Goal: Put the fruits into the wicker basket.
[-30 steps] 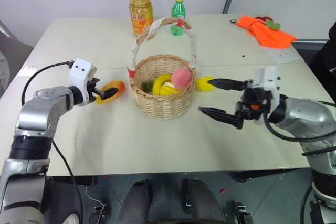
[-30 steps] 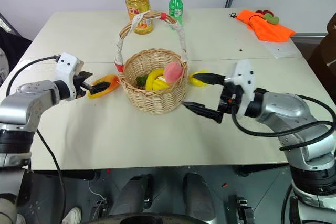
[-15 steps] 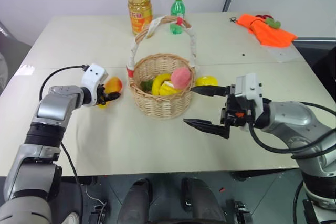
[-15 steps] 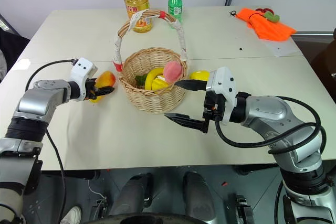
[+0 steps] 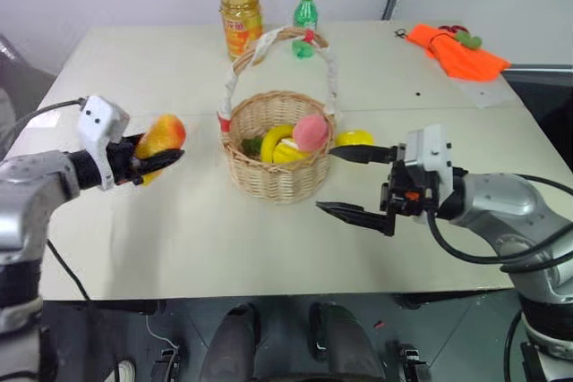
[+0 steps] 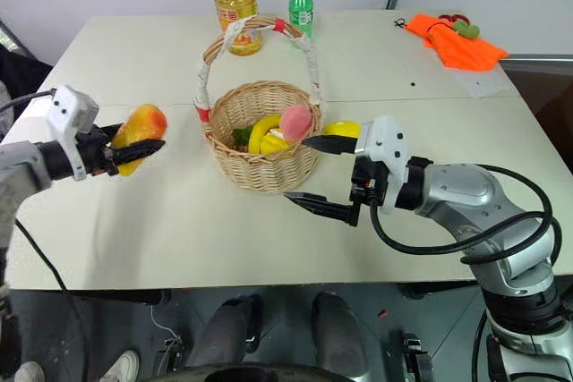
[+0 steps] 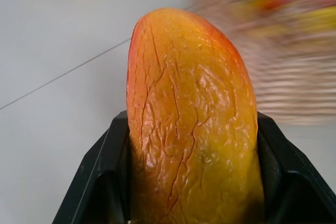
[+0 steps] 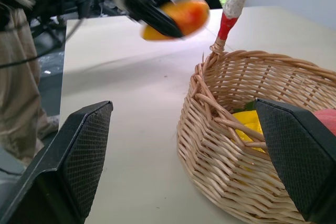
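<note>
My left gripper (image 5: 154,157) is shut on the orange-yellow mango (image 5: 161,138), holding it above the table to the left of the wicker basket (image 5: 277,176); the mango (image 7: 194,124) sits between the black fingers (image 7: 100,177). The basket holds a pink peach (image 5: 310,131), a yellow banana (image 5: 279,144) and something green. A yellow lemon (image 5: 354,139) lies on the table just right of the basket. My right gripper (image 5: 354,183) is open, hanging near the basket's right side with one finger over the lemon. Its wide-apart fingers (image 8: 79,150) point toward the basket (image 8: 252,129).
A tall oil bottle (image 5: 238,2) and a small green bottle (image 5: 305,21) stand behind the basket. An orange cloth (image 5: 457,51) lies at the table's far right corner. A dark cable (image 5: 54,109) runs along my left arm.
My left gripper closed on the mango and lifted it off the table, moving back and away from the basket. The right gripper has stayed beside the basket, open.
</note>
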Motion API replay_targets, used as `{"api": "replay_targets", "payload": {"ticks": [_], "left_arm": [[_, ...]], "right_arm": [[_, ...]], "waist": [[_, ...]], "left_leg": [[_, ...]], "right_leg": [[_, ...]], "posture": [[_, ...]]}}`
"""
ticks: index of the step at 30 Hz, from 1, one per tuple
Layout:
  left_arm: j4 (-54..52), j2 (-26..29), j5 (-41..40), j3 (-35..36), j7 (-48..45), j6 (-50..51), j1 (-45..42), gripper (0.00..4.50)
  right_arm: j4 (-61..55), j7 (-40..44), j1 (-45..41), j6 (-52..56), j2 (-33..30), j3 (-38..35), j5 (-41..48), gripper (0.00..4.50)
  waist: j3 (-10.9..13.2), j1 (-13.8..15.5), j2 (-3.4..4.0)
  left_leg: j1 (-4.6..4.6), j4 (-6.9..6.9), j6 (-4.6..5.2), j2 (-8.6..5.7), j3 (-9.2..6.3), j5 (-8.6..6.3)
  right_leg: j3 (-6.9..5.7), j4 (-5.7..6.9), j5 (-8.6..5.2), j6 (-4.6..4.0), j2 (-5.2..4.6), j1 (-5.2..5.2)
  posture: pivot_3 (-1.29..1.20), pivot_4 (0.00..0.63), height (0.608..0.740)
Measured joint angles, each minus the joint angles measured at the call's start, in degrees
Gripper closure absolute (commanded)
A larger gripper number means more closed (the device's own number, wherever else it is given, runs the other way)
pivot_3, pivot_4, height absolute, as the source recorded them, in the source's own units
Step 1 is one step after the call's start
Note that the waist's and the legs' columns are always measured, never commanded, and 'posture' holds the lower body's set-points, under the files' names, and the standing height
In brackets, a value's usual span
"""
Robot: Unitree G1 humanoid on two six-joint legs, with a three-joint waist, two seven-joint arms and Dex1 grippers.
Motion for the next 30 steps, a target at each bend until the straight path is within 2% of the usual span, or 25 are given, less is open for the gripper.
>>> {"api": "replay_targets", "payload": {"ticks": [2, 5, 9, 14, 15, 19, 25, 30], "left_arm": [[-8.39, -1.10, -5.18, -1.13, 0.30, 3.07, -1.64, 2.33], [-11.96, -5.59, -5.99, -7.05, 5.32, 5.05, -8.55, 2.33], [-10.13, -12.72, 0.58, -19.02, 13.32, 5.09, -18.90, 2.33], [-3.87, -17.66, 7.84, -26.32, 17.23, 1.61, -23.40, 2.33], [-2.43, -17.70, 9.05, -27.09, 17.38, 0.79, -23.40, 1.83], [1.03, -18.28, 10.93, -26.79, 17.70, -0.89, -23.40, 0.07], [0.55, -18.30, 10.72, -25.66, 15.15, -5.34, -22.42, 0.07], [-4.49, -17.37, 2.67, -19.60, 9.62, -5.13, -15.80, 0.07]], "right_arm": [[2.11, 0.66, -0.10, -0.79, -0.13, -0.50, -0.65, 0.00], [4.86, 1.65, -0.56, -2.11, -0.38, -0.69, -1.95, 0.00], [7.21, 2.56, -0.36, -3.31, -0.97, -0.98, -3.46, 0.00], [7.28, 2.15, 0.38, -3.84, -0.97, -1.59, -4.03, 0.00], [7.25, 1.97, 0.88, -3.84, -0.96, -1.85, -4.04, 0.00], [7.13, 1.07, 2.91, -3.84, -0.96, -2.98, -4.07, 0.00], [7.95, -0.94, 4.07, -3.92, -0.67, -3.63, -4.75, 0.00], [20.01, -6.47, 1.93, -7.50, 1.74, -2.09, -13.40, 0.00]], "waist": [[0.00, 0.68, 0.00], [-0.01, 0.75, -0.01], [-0.01, 0.47, -0.01], [-0.01, -0.21, 0.00], [-0.01, -0.33, 0.00], [-0.01, -0.68, 0.00], [-0.01, -0.71, 0.00], [-0.01, -0.83, 0.01]], "left_leg": [[0.02, 0.15, 0.00, -0.04, 0.03, 0.00], [0.06, 0.49, 0.00, -0.15, -0.05, 0.00], [0.06, 0.69, 0.09, -0.20, -0.03, -0.05], [0.06, 0.69, 0.30, -0.11, -0.07, -0.17], [0.06, 0.68, 0.31, -0.10, -0.10, -0.18], [0.05, 0.69, 0.32, -0.08, -0.10, -0.18], [0.05, 0.73, 0.31, -0.08, -0.08, -0.18], [0.06, 0.75, 0.31, -0.07, -0.03, -0.18]], "right_leg": [[0.00, -0.02, 0.01, -0.03, -0.02, 0.16], [-0.03, -0.03, 0.06, 0.00, 0.09, 0.46], [-0.01, -0.03, 0.15, 0.16, 0.15, 0.54], [-0.01, 0.02, 0.23, 0.37, 0.32, 0.49], [-0.01, 0.03, 0.22, 0.38, 0.35, 0.48], [-0.01, 0.04, 0.22, 0.37, 0.37, 0.45], [0.00, 0.04, 0.21, 0.34, 0.34, 0.47], [0.03, 0.04, 0.14, 0.16, 0.32, 0.46]], "posture": [[0.00, 0.150, 0.740], [0.00, 0.150, 0.740], [0.00, 0.150, 0.740], [0.00, 0.150, 0.740], [0.00, 0.150, 0.740], [0.00, 0.150, 0.740], [0.00, 0.150, 0.740], [0.00, 0.150, 0.740]]}}
